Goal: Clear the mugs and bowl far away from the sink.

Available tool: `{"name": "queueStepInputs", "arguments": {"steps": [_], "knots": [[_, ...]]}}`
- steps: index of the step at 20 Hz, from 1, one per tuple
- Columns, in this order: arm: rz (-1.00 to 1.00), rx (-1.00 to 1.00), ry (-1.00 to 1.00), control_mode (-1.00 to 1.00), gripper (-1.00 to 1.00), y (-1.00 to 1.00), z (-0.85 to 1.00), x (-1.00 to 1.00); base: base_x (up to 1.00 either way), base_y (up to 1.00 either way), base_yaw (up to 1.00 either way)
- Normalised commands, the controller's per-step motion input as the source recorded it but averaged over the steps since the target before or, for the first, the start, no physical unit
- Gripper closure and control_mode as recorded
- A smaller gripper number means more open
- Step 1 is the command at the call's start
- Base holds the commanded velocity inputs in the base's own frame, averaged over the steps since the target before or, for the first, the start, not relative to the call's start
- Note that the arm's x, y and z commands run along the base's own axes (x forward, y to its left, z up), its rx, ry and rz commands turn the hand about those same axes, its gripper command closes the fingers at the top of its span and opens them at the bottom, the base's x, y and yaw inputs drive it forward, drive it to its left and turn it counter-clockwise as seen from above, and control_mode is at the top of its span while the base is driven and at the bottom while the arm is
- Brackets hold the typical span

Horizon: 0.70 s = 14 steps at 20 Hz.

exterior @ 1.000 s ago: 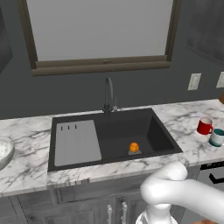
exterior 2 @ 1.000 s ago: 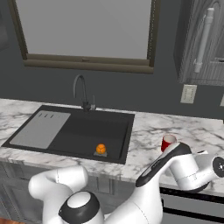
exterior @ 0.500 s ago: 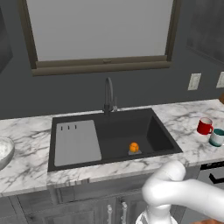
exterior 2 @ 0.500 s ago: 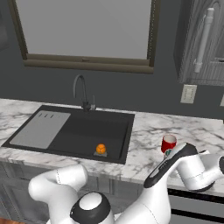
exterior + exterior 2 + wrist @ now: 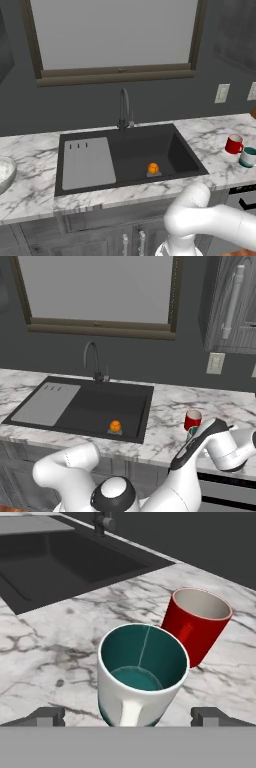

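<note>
In the hand view the pale grey mug (image 5: 142, 677) with its teal inside stands upright just ahead, handle toward me. My gripper (image 5: 129, 717) is open, its fingertips (image 5: 45, 716) spread wide on either side of the mug's base without touching it. The red mug (image 5: 196, 622) stands right behind it, close against it. Both mugs sit on the marble counter right of the sink (image 5: 125, 155): red mug (image 5: 234, 144), pale mug (image 5: 247, 157). The speckled bowl (image 5: 5, 172) rests at the far left counter edge. The red mug (image 5: 192, 419) shows beside my forearm.
A dark curved faucet (image 5: 123, 107) rises behind the sink, and a small orange object (image 5: 153, 168) lies in the basin. The grey drainboard (image 5: 86, 162) fills the sink's left part. Wall outlets (image 5: 221, 93) sit above the right counter.
In the right base view my forearm has slid slightly to the right, uncovering more of the red mug. Mugs, bowl and base have stayed put.
</note>
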Motion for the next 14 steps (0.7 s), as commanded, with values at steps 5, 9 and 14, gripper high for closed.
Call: {"name": "queueStepInputs", "arguments": {"steps": [5,9,14], "knots": [[0.02,0.0,0.0,-1.0,-1.0,0.0,-0.06,0.1,0.0,0.0,0.0],[0.0,0.0,0.0,-1.0,-1.0,0.0,-0.06,0.0,0.0,0.0,0.0],[0.0,0.0,0.0,-1.0,-1.0,0.0,-0.06,0.0,0.0,0.0,0.0]]}}
